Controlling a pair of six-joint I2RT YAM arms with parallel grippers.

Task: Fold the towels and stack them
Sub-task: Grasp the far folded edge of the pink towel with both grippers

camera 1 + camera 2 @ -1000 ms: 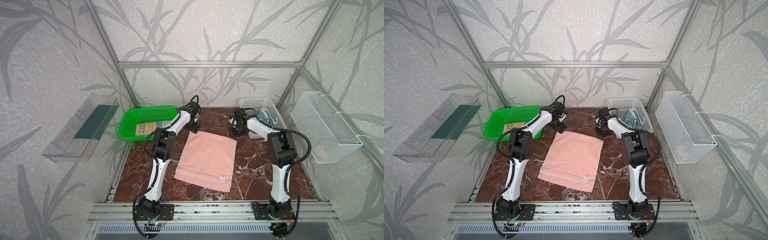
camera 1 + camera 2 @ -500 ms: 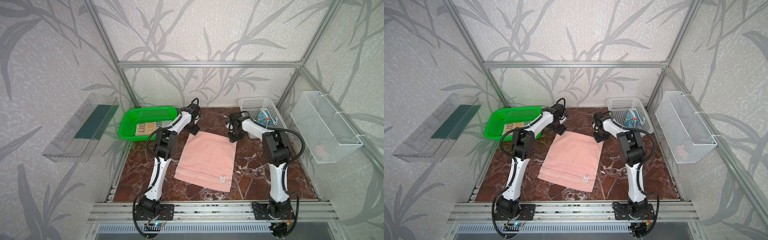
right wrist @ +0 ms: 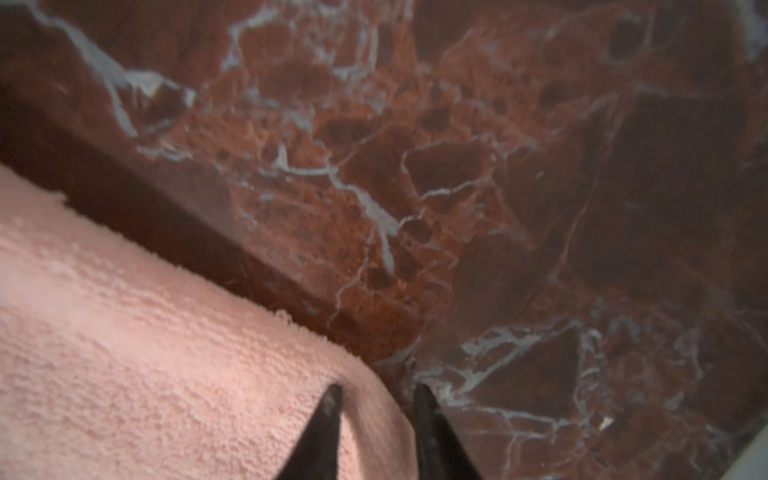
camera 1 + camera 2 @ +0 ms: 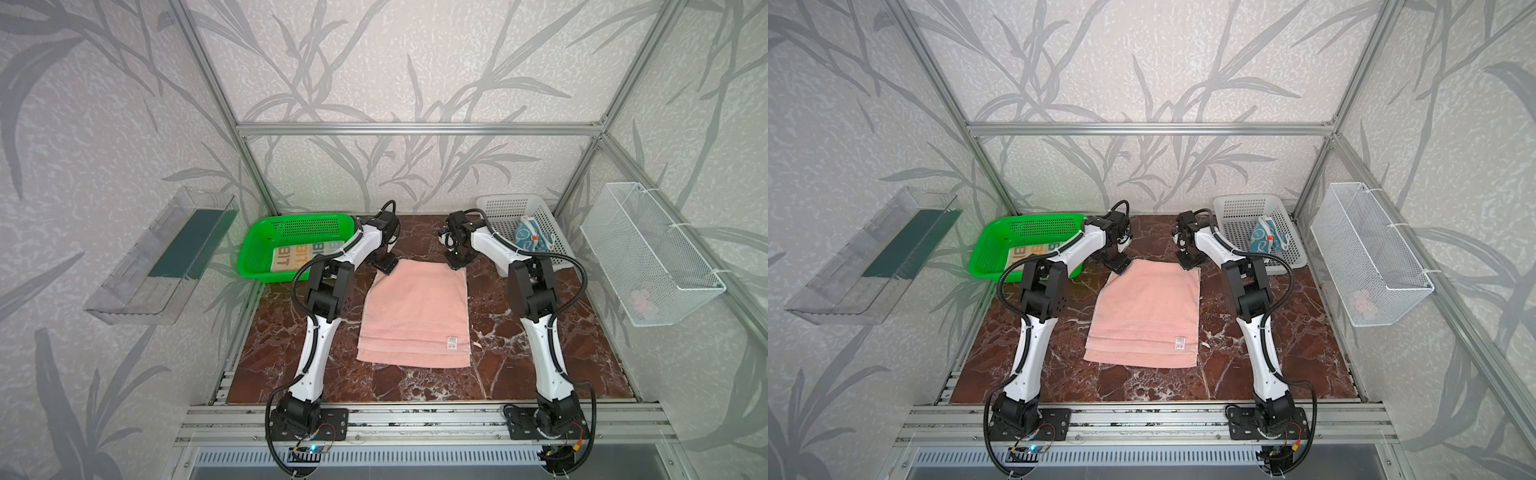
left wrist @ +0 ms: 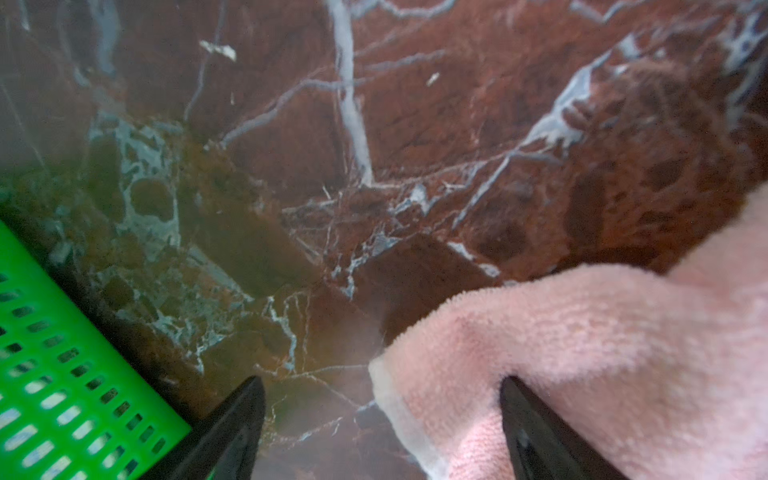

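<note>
3 towels: pink towel [image 4: 415,307] folded flat at table [image 4: 602,353] centre, cream towel [image 4: 299,259] in green basket [image 4: 307,217], teal towel [image 4: 525,237] in white basket [image 4: 503,208]. Soft, light, limp; likely to sag open unless lifted by both far corners together. Left gripper [image 5: 380,382] spread wide astride left far corner, nothing pinched. Right gripper [image 3: 376,390] narrowed astride right far corner; pinch uncertain.

Soft, even light in both top views; wrist views hazy, pink towel [image 5: 582,353] blurred close up.
</note>
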